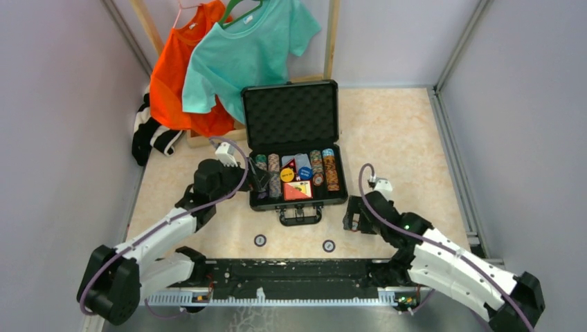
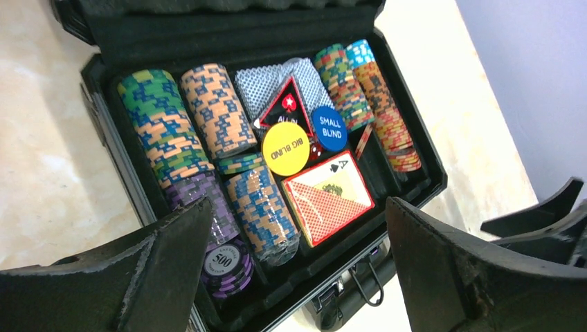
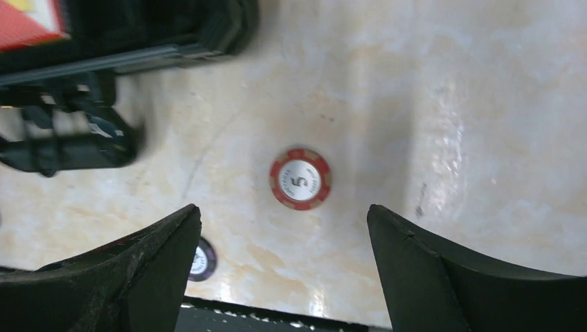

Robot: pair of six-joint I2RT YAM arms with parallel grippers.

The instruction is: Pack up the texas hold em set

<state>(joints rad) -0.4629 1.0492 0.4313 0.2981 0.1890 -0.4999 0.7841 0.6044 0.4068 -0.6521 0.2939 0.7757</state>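
Observation:
The black briefcase (image 1: 299,201) of the texas hold em set lies open mid-table, its foam lid (image 1: 291,116) standing up. Inside are rows of multicoloured chips (image 2: 211,111), a red card box (image 2: 325,197), a yellow button (image 2: 285,148) and a blue button (image 2: 328,128). My left gripper (image 1: 260,180) hovers open over the case's left side; in its wrist view the left gripper (image 2: 297,207) holds nothing. My right gripper (image 1: 354,216) is open, low over the table right of the handle (image 1: 300,216). Just ahead of the right gripper (image 3: 284,211) lies a red chip (image 3: 300,179).
Two loose chips (image 1: 260,240) (image 1: 329,245) lie on the table in front of the case; a purple chip (image 3: 201,259) shows by my right gripper's left finger. An orange shirt (image 1: 181,72) and a teal shirt (image 1: 253,48) hang at the back. Black-and-white cloth (image 1: 149,131) lies at back left.

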